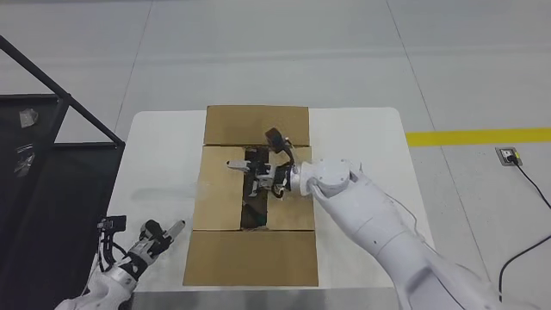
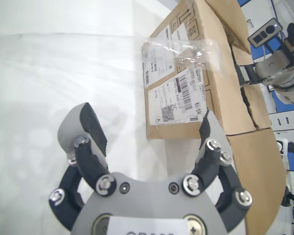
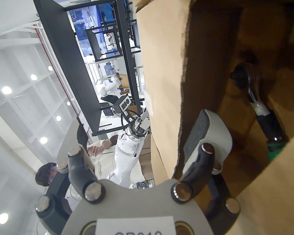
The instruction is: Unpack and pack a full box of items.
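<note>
Go w/ R gripper (image 1: 258, 170): open, empty, astride flap (image 3: 161, 74) edge of box (image 1: 258, 125) at table (image 1: 362, 138) centre. Ratchet-like tool inside, just past flap, long axis roughly pointing away from R gripper. L gripper (image 1: 164, 232) open, well apart at table corner

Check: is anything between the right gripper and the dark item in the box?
Yes: the torn edge of a cardboard flap stands inside the open right gripper. One finger is inside the box; the dark item lies deeper, with nothing else visibly before it.
</note>
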You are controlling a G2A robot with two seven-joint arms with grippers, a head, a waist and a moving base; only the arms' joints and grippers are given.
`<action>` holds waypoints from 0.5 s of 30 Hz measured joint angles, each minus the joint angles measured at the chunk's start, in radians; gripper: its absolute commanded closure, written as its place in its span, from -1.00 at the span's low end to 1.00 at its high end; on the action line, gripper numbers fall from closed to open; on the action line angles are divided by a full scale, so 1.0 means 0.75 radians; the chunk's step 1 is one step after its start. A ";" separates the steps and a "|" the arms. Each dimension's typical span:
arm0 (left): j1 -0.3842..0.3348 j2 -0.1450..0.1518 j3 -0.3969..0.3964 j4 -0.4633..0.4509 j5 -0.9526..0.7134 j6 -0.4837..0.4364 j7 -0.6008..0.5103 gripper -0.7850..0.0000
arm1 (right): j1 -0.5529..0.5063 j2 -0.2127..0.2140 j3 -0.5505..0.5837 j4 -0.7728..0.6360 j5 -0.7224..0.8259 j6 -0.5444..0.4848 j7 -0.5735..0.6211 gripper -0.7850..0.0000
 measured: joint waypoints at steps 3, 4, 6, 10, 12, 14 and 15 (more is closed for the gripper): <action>0.054 0.003 -0.023 -0.052 0.030 -0.061 0.010 -1.00 | 0.007 -0.021 0.017 0.043 0.044 -0.098 0.041 -1.00; 0.070 0.003 -0.028 -0.069 0.041 -0.076 0.015 -1.00 | 0.008 -0.026 0.025 0.054 0.061 -0.128 0.058 -1.00; 0.107 0.004 -0.036 -0.113 0.066 -0.106 0.026 -1.00 | 0.012 -0.037 0.042 0.074 0.097 -0.192 0.097 -1.00; 0.157 0.004 -0.031 -0.205 0.129 -0.127 0.023 -1.00 | 0.022 -0.057 0.056 0.088 0.120 -0.265 0.138 -1.00; 0.165 0.003 -0.013 -0.255 0.178 -0.102 0.022 -1.00 | 0.027 -0.070 0.054 0.081 0.114 -0.288 0.133 -1.00; 0.159 0.000 0.013 -0.291 0.217 -0.066 0.025 -1.00 | 0.032 -0.083 0.052 0.071 0.108 -0.309 0.123 -1.00; 0.149 -0.003 0.034 -0.307 0.235 -0.042 0.025 -1.00 | 0.034 -0.091 0.049 0.062 0.103 -0.325 0.118 -1.00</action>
